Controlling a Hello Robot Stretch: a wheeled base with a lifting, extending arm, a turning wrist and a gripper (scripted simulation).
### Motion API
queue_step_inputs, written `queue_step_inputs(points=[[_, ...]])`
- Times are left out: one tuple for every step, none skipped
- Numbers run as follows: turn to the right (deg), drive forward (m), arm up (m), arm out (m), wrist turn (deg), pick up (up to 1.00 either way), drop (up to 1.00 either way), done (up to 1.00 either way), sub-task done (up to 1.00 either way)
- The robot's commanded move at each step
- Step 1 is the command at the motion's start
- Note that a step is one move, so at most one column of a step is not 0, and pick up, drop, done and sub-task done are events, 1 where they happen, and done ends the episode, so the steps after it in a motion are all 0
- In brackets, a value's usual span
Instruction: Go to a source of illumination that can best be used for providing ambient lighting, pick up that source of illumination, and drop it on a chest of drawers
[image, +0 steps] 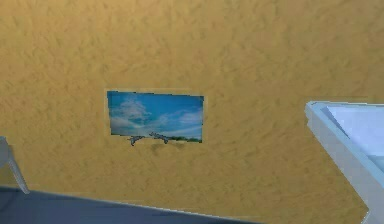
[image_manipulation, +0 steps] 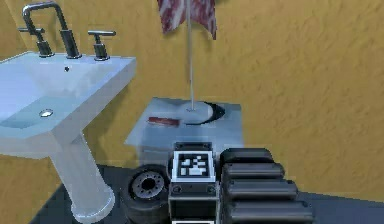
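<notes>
1. Tool is sitting low, left of the marker square; cannot tell its finger state or whether it is holding anything.
2. Lamp is standing upright on the grey table beyond.
3. White sink is standing at the arm side view's left; sky picture is hanging on the orange wall.

Arm sitting at 6 o'clock of arm side view; end effector lying at its 9 o'clock; hold unclear.

Orange textured walls, dark floor, white pedestal sink (metal taps), sky picture.
</notes>
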Motion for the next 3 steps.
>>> queue_step_inputs(points=[[0.0,0.0,0.0,0.48,0.0,0.0,0.0,0.0,0.0],[0.0,0.0,0.0,0.0,45.0,0.0,0.0,0.0,0.0],[0.0,0.0,0.0,0.0,45.0,0.0,0.0,0.0,0.0]])
